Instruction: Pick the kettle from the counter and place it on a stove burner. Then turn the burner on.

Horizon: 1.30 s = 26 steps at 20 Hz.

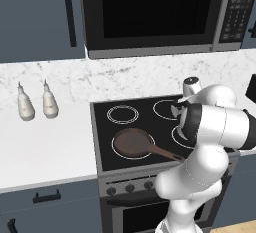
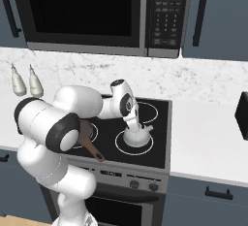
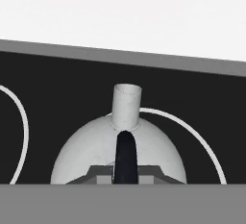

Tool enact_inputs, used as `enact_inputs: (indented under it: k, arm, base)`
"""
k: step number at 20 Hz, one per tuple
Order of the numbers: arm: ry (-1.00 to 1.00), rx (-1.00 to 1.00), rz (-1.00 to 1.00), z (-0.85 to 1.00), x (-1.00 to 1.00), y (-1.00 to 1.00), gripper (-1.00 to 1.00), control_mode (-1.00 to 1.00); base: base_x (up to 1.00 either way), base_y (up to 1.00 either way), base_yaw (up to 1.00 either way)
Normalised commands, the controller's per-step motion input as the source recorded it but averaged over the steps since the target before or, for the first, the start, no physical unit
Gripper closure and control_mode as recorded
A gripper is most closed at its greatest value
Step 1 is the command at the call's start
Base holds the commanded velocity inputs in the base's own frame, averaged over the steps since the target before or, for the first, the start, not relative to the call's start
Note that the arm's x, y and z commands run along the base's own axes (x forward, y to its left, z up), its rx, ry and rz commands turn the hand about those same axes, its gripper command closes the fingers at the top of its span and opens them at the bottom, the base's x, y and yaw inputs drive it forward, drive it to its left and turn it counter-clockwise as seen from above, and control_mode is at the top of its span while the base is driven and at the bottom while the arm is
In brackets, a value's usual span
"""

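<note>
Kitchen setting: white stone-look counter (image 1: 45, 147) with faint grey veining, black glass cooktop (image 2: 157, 147) set into it, microwave (image 1: 155, 12) mounted above, marbled backsplash behind.

Containers:
- Frying pan (image 1: 134, 142): brown, round, on the front left ring of the cooktop, handle pointing toward the front right. Nothing visible inside.
- 2 pale slim-necked bottles (image 1: 36, 102): upright on the counter left of the cooktop, side by side near the backsplash. Contents not discernible.

Kettle (image 2: 136, 135): small, squat, dome-shaped, silvery-white, with black arched handle (image 3: 126, 155) over the top and short cylindrical spout (image 3: 127, 103). Seated upright on the stove burner (image 2: 121, 146), a wide thin white circle at the front right of the cooktop; white ring visible around the base on both sides.

Gripper (image 2: 132, 121): directly above the kettle, pointing down, fingers at the handle. Hand view: handle running up the centre between the finger tips. Clamped or merely straddling: cannot tell.

Control knobs (image 2: 143, 185): row along the front panel below the cooktop.
</note>
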Motion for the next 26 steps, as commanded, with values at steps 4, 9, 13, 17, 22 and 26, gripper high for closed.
enact_inputs:
  k: [4, 9, 13, 17, 22, 26]
  arm:
    - [0.0, -0.01, 0.0, 0.0, 0.0, 0.0, -1.0, -1.0]
    - [0.0, 0.0, 0.0, 0.0, 0.0, 0.0, -1.0, -1.0]
    - [0.02, 0.02, 0.0, 0.41, 0.06, 0.0, -1.0, -1.0]
    - [-0.02, 0.02, 0.0, 0.88, -0.16, 0.0, -1.0, -1.0]
    - [-0.03, -0.02, 0.11, 0.56, -0.75, 0.02, -1.0, -1.0]
    - [-0.02, -0.1, 0.28, 0.34, -1.0, 0.35, -1.0, -1.0]
  base:
    - [0.0, 0.0, 0.0]
    - [0.0, 0.0, 0.0]
    - [0.0, 0.0, 0.0]
    - [0.0, 0.0, 0.0]
    - [0.0, 0.0, 0.0]
    - [0.0, 0.0, 0.0]
